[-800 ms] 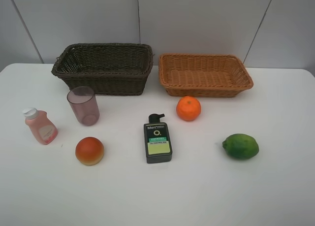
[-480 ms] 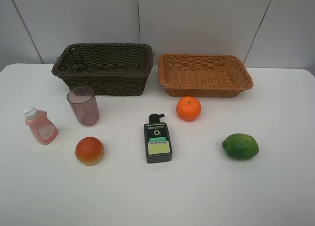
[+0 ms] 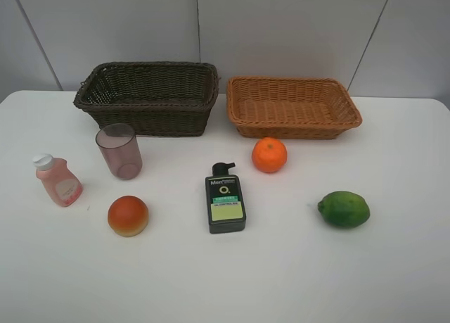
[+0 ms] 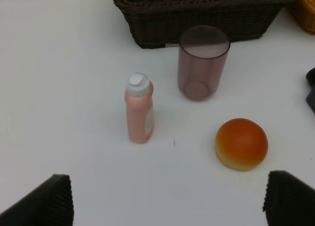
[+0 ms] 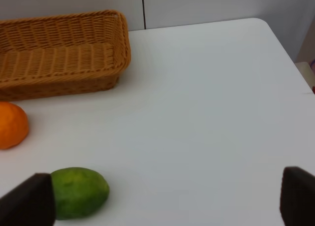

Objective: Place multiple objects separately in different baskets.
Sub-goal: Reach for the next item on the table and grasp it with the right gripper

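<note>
Woven wicker is forming both baskets at the far side of the white table [image 3: 281, 281] in the high view; the dark brown basket [image 3: 148, 122] is standing deeper with a ragged rim, and the light orange-tan basket [image 3: 295, 131] is sitting shallower just beside it, both rectangular. Nearer, a translucent purple cup [image 3: 119, 152] is standing upright in front of the dark brown basket; a pink white-capped bottle [image 3: 58, 181] is standing to its left, and a smooth red-orange round bread bun is resting nearer the camera. A dark pump bottle [image 3: 225, 200] is lying label-up at the middle, its label showing "Men" and a large "O" above green and yellow panels, the finer print being too small to read. A dimpled orange tangerine [image 3: 269, 155] is sitting just before the light orange-tan basket; a green lime [image 3: 344, 209] is lying well apart to the right.

Seen from the left wrist, the left gripper [image 4: 167, 201] is hovering above the table with its dark fingers [image 4: 47, 204] spread wide, holding nothing; the pink white-capped bottle, cup and red-orange round bread bun are lying beyond it.

Seen from the right wrist, the right gripper [image 5: 162, 199] is likewise hanging spread and empty; the green lime is lying close to one finger [image 5: 27, 204].
</note>
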{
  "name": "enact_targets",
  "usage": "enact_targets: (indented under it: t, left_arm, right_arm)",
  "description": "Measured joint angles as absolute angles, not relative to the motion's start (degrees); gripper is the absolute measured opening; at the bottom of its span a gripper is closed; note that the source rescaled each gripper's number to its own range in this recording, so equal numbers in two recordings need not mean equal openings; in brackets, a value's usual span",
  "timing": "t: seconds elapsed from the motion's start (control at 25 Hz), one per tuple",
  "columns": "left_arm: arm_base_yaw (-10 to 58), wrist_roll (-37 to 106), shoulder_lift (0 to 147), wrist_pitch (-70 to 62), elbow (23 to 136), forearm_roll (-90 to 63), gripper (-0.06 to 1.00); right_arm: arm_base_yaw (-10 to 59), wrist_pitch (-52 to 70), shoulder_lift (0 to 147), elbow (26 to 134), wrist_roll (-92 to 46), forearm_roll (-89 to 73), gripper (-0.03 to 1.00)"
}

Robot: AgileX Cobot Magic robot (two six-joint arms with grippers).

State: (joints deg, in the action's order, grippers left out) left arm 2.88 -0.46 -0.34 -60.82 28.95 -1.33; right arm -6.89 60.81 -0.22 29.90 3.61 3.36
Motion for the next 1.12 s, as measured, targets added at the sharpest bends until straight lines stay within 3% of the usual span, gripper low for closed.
enact_targets:
  t: [1.12]
  left_arm:
    - [2.88,-0.46,-0.34,-60.82,28.95,-1.33,1.0]
  right_arm:
    - [-6.89,60.81,-0.22,29.9,3.61,3.36,0.97]
